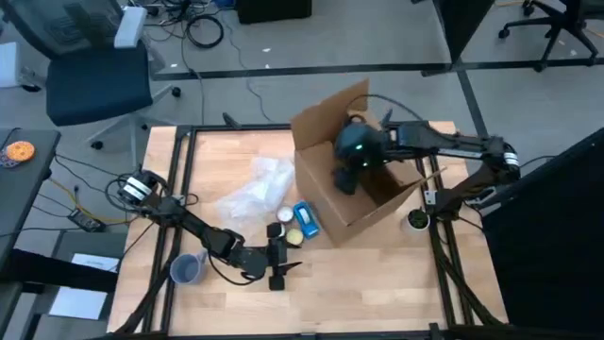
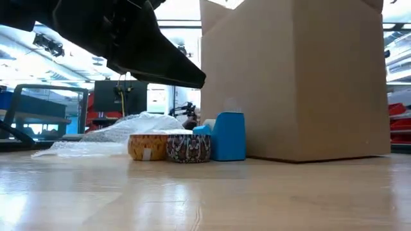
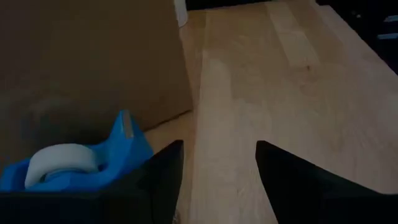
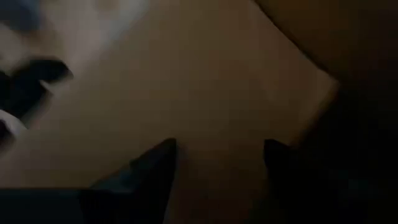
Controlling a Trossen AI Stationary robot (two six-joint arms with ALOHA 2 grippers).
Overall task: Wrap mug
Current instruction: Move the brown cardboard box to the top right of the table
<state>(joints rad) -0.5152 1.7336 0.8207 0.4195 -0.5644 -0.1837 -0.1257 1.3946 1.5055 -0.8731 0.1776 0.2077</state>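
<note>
While right arm reaches into box:
Mug: grey-blue plastic mug (image 1: 187, 269) behind left gripper (image 1: 280, 265), apart.
Left gripper: fingers spread, empty.
Right gripper (image 4: 214, 163): spread inside brown cardboard box (image 1: 351, 170); contents indistinct.

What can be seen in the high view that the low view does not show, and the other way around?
Only the high view shows the blue mug near the table's front left corner, the left end effector open over bare wood, and the right end effector reaching down into the open cardboard box. Only the low view shows the patterned sides of the two small round tins and the room behind the table. Both show the box, the blue tape dispenser beside it, and the bubble wrap.
</note>
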